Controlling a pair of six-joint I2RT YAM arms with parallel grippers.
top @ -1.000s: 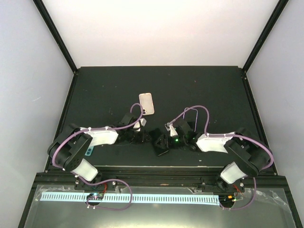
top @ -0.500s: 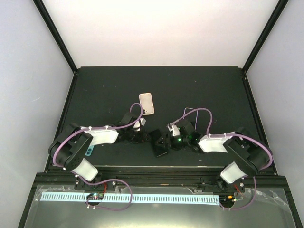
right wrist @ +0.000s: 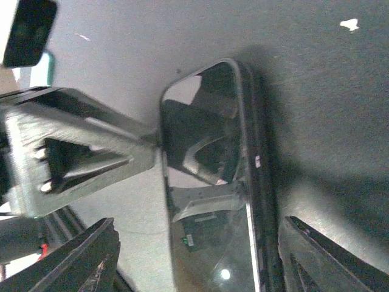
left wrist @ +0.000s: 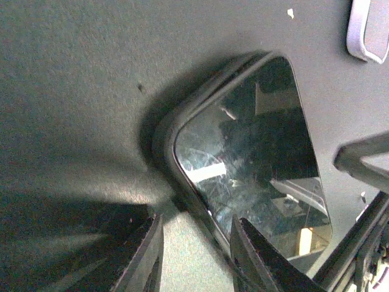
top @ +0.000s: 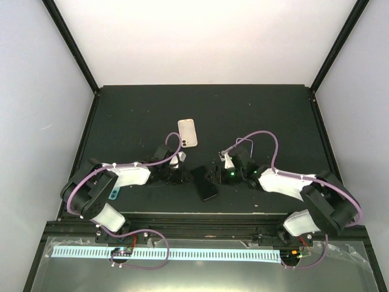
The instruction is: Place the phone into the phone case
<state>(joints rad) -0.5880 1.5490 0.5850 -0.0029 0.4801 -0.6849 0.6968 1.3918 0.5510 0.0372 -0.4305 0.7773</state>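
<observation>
The black phone (top: 205,182) lies screen up on the dark table between my two grippers. The pale phone case (top: 188,132) rests further back, apart from it, and its corner shows in the left wrist view (left wrist: 368,30). My left gripper (top: 182,176) (left wrist: 196,231) is partly open at the phone's (left wrist: 255,146) left long edge. One of its fingers overlaps that edge, and bare table shows between the jaws. My right gripper (top: 217,176) (right wrist: 199,222) is open wide and straddles the phone (right wrist: 206,182) with a gap on each side.
The table's raised black frame (top: 200,214) runs just behind the arm bases. A small teal piece (top: 114,193) sits beside the left arm. White walls close off the back and sides.
The phone still lies flat in the same place, and now more of it shows from above. The right arm has drawn back to the right and its gripper shifted slightly. The case has not moved.
</observation>
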